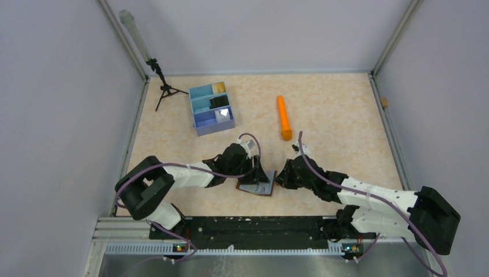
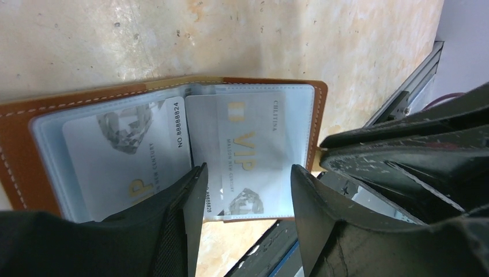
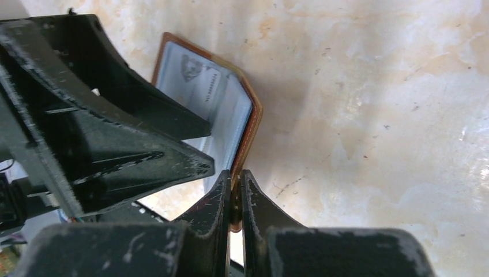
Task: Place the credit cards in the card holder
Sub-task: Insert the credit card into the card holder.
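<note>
Left gripper [image 1: 258, 172] hangs over the open card holder [image 1: 256, 188], jaws parted to a middling gap and gripping nothing that I can see. Far and left of it is the blue tray [image 1: 214, 128], holding three credit cards: tan-gold card [image 1: 218, 87], black card [image 1: 219, 101], white card [image 1: 222, 114].

The holder lies near-centre on the table [image 1: 334, 104], between my two arms. In my left wrist view its left sleeve has the left-sleeve card [image 2: 124, 156]. Its right sleeve has the VIP card [image 2: 254, 138], straight ahead, under and between my fingers. The card's long axis runs in line with them, and I can't see any contact.

Right gripper [image 1: 284, 178] is pinched closed on the holder's right leather edge, keeping it spread.

My call: this card still sticks out of its sleeve toward the spine, so pushing it in is next. The left arm is free for that, since the right is busy with the holder.
</note>
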You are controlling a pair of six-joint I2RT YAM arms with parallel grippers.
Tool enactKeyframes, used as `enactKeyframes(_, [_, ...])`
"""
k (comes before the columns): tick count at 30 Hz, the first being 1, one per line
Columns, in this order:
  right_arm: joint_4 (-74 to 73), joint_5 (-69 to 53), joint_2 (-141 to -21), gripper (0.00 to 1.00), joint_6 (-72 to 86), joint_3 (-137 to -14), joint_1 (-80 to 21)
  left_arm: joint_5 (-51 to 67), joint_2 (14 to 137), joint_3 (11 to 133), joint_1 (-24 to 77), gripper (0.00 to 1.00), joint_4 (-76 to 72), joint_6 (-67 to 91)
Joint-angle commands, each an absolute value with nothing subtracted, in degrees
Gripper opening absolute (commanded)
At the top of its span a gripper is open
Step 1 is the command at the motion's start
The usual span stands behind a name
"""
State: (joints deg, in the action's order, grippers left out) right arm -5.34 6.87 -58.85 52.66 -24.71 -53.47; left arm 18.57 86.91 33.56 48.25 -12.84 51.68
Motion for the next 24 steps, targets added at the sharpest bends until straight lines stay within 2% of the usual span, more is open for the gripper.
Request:
enactKeyframes(1, [-5.61,10.57,-60.52,0.0,53.49,-23.57,-53.15,18.81,86.56,35.19,48.69,0.59,-14.33,51.32])
enactKeyframes(9, [-6.87,14.17,-64.88,0.0,54.68,-22.9,-53.1,16.96,81.49,35.05,48.69,0.66,-11.29,50.04])
enactKeyframes(24, [-5.47,14.2,-65.97,0.0,55.13,-22.06,-53.1,15.98,89.13,37.58,48.82,0.69,-9.45,49.95])
